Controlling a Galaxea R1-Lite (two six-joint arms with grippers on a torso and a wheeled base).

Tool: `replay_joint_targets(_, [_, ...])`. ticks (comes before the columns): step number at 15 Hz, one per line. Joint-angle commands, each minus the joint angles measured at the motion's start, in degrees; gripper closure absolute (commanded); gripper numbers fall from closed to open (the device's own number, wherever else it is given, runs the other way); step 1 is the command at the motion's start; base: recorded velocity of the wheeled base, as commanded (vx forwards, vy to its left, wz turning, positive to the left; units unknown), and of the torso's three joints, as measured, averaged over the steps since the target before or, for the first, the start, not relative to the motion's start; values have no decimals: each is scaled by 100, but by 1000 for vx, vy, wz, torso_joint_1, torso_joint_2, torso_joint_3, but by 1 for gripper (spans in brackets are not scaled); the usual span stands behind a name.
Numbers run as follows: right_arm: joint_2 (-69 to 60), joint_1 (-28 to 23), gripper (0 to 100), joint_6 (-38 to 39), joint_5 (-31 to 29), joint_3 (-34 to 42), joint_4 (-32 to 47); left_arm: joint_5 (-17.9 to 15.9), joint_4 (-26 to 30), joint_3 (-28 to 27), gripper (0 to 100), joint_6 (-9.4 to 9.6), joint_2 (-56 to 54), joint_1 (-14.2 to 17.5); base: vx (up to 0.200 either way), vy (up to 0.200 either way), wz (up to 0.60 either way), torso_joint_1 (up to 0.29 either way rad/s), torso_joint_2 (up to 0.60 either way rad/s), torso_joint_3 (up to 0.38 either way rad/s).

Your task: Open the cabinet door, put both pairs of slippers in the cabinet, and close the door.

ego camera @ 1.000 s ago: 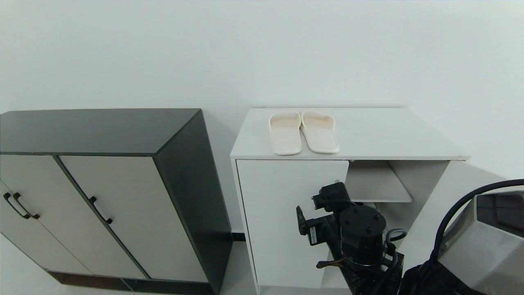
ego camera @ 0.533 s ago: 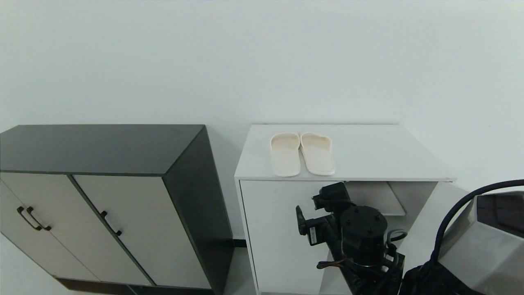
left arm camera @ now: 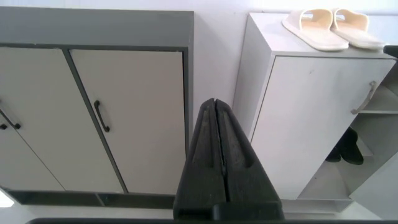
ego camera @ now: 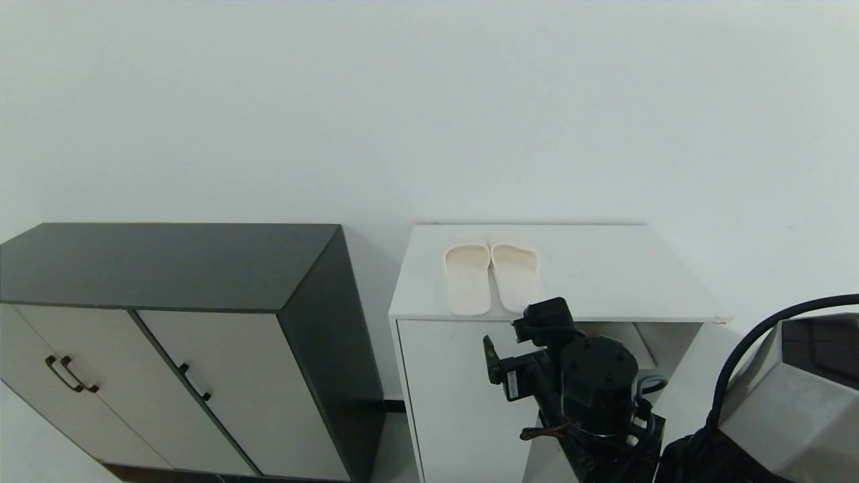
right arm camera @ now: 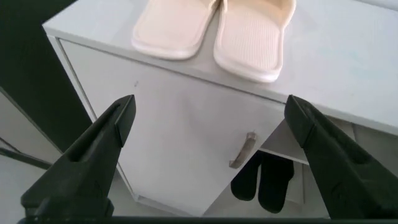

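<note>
While agape, right gripper (right arm camera: 209,106) before cabinet (right arm camera: 348,50) edge.

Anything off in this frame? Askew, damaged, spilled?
Nothing stands out. Cream slippers lie neatly side by side on top of the white cabinet; black slippers sit inside its open right half. No damage or spills.

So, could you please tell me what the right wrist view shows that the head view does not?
Right wrist view adds: black slippers inside the white cabinet, the door handle, and the open right gripper. Head view adds: the dark cabinet's top and the wall behind. Both: beige slippers on the white cabinet's top.
</note>
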Motion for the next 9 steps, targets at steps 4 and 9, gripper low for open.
replay_joint_targets(4, [76, -101, 0, -426, 213, 89, -544, 10, -2, 0, 100, 20, -1, 1, 0, 0, 0, 69, -143, -79])
replay_joint_targets(9, [-487, -83, 0, 154, 591, -351, 748, 19, -2, 0, 100, 55, -1, 1, 0, 0, 0, 0, 0, 0])
